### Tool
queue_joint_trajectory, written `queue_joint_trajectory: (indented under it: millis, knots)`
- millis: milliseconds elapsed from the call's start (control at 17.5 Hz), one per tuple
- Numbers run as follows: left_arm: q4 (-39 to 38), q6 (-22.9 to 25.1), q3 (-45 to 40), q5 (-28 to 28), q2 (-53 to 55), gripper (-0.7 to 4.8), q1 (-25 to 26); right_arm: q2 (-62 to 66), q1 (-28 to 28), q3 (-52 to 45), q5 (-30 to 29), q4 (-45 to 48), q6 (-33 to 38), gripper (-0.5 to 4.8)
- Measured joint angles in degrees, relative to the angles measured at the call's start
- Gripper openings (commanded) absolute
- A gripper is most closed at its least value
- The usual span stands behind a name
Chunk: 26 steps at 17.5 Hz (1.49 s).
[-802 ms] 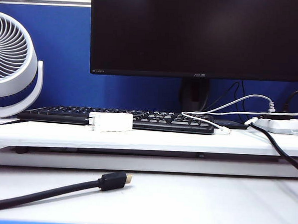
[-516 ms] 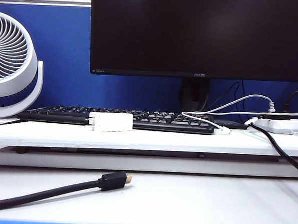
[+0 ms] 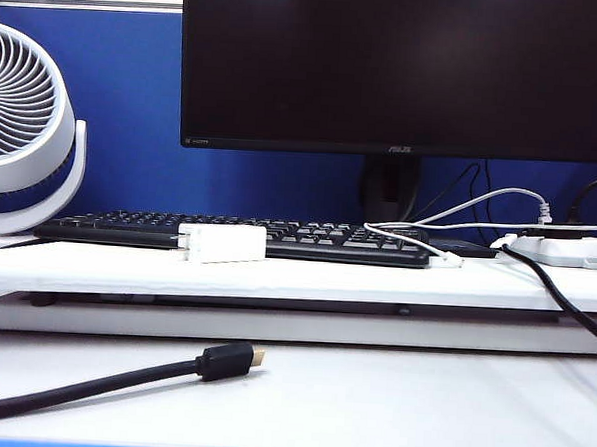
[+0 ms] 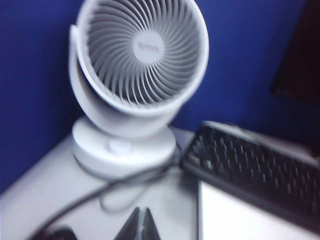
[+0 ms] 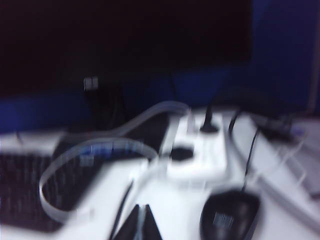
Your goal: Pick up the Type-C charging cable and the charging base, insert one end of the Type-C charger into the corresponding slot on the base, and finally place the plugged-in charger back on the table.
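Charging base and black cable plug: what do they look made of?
Charging base: apparently matte white plastic, smooth-sided block, with short prongs at its left end, likely metal. Black cable plug: apparently black moulded plastic or rubber, with a gold-coloured, shiny tip, probably plated metal.

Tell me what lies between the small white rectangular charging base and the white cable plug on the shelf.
Exterior view: between charging base and plug, only the black keyboard's front edge.

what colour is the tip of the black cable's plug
Gold, on the black cable's plug; clearest in the exterior view.
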Motion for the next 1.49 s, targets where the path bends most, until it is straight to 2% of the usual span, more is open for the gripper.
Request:
queue_joint_trajectory:
  millis: [57, 172, 344, 458, 516, 573, 630, 688, 802, 917, 1031, 1089, 1203, 1318, 1375, 1490]
  knots:
    - [0.42, 0.0, 1.84, -0.57, 1.44, -0.05, 0.0, 0.17, 0.0, 1.66, 0.76, -0.13, 0.02, -0.05]
    - [1.9, 0.04, 10.64, -4.02, 9.6, -0.05, 0.0, 1.88, 0.0, 7.67, 2.14, 0.68, 0.04, -0.05]
    - [2.93, 1.92, 22.6, -4.85, 22.67, -0.05, 0.04, 7.58, 0.0, 14.64, 2.14, 0.55, 0.04, -0.05]
    - [-0.48, 2.71, 36.37, -3.96, 34.84, -0.05, 0.04, 16.24, 0.0, 22.58, 0.09, -0.72, 0.11, -0.05]
    - [-0.63, 3.28, 43.87, -0.63, 40.85, -0.05, 0.04, 22.36, 0.0, 26.62, -3.5, -2.19, 0.04, -0.06]
    - [-0.24, 4.22, 47.1, 2.67, 43.91, -0.05, 0.04, 26.36, 0.0, 29.0, -5.66, -2.47, 0.04, -0.05]
    - [-2.6, 4.61, 51.89, 7.93, 48.65, -0.05, 0.02, 31.52, 0.02, 32.55, -6.91, -2.16, 0.04, -0.06]
    - [-5.14, 4.81, 55.21, 9.97, 51.93, -0.05, -1.05, 34.05, 0.02, 35.01, -6.99, -2.43, 0.04, -0.06]
    - [-11.52, 7.69, 59.91, 11.02, 57.07, -0.05, -6.1, 40.87, 0.0, 42.42, -10.05, -1.88, -0.81, -0.05]
    - [-15.26, 11.82, 62.9, 12.39, 62.05, -0.05, -10.08, 45.81, 0.22, 47.82, -17.81, -2.14, -2.89, -0.05]
    - [-18.01, 13.07, 64.7, 13.05, 65.85, -0.05, -15.21, 49.35, 0.33, 51.58, -23.65, -3.58, -3.67, -0.05]
    - [-19.82, 13.22, 65.88, 13.66, 68.96, -0.05, -18.05, 51.47, 0.85, 53.37, -28.72, -7.04, -6.03, -0.05]
    - [-22.88, 13.49, 66.23, 13.31, 72.43, -0.05, -21.05, 52.35, 2.4, 53.4, -34.36, -12.81, -10.78, -0.05]
    - [-25.03, 15.23, 66.25, 13.97, 75.06, -0.04, -22.73, 52.87, 4.33, 53.4, -34.58, -18.23, -15.47, -0.05]
    - [-25.46, 16.46, 66.34, 14.12, 77.2, 0.56, -23.47, 53.79, 7.04, 53.4, -33.81, -21.75, -18.36, -0.05]
    - [-28.17, 18.16, 66.47, 14.75, 80.91, 3.05, -24.87, 55.54, 8.52, 53.37, -32.54, -24.37, -20.61, -0.05]
